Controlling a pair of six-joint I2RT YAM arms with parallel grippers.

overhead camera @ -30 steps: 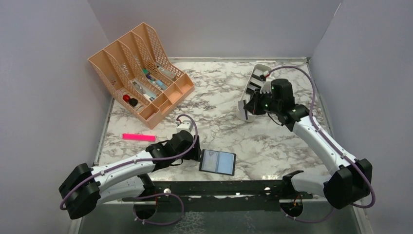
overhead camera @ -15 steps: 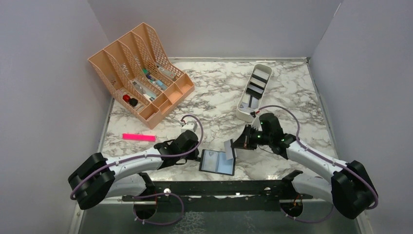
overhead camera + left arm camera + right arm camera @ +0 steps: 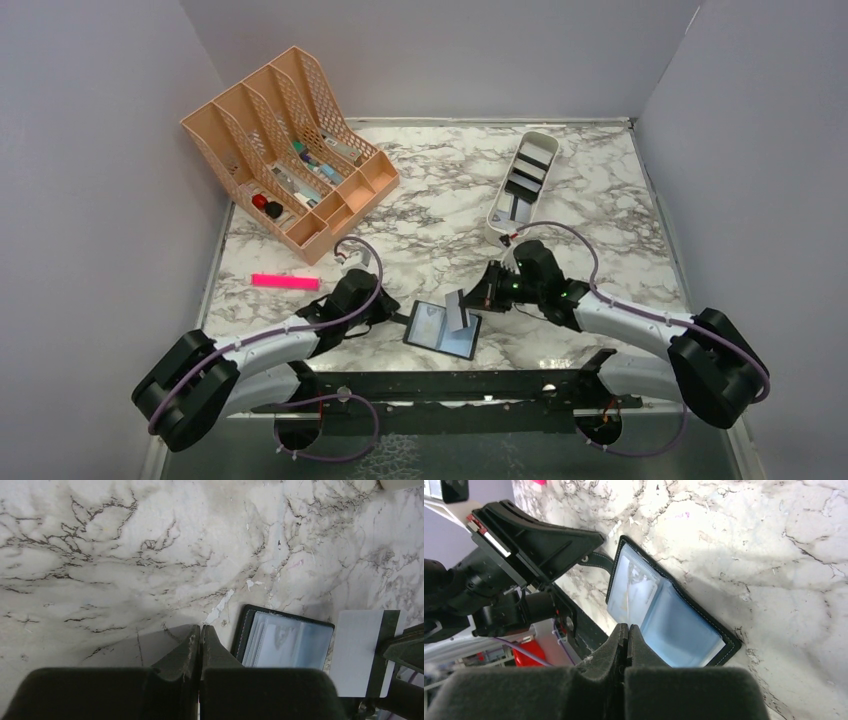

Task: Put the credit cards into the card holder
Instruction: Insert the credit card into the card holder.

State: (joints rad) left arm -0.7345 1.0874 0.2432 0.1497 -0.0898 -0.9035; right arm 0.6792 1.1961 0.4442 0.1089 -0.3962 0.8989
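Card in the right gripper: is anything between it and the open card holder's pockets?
Nothing visible does. The card hangs in the shut right gripper over the open card holder, whose clear pockets lie bare. The left gripper is shut at the holder's strap, off to one side.

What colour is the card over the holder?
Pale grey card with a dark stripe; left wrist view.

On the marble-patterned bench (image 3: 600,190), a peach slotted desk organiser (image 3: 290,150) holding small tubes and a red-and-black item sits at the far left, a bright pink bar (image 3: 285,282) lies just in front of it, and a white oblong tray (image 3: 541,141) rests at the back, a little right of centre.
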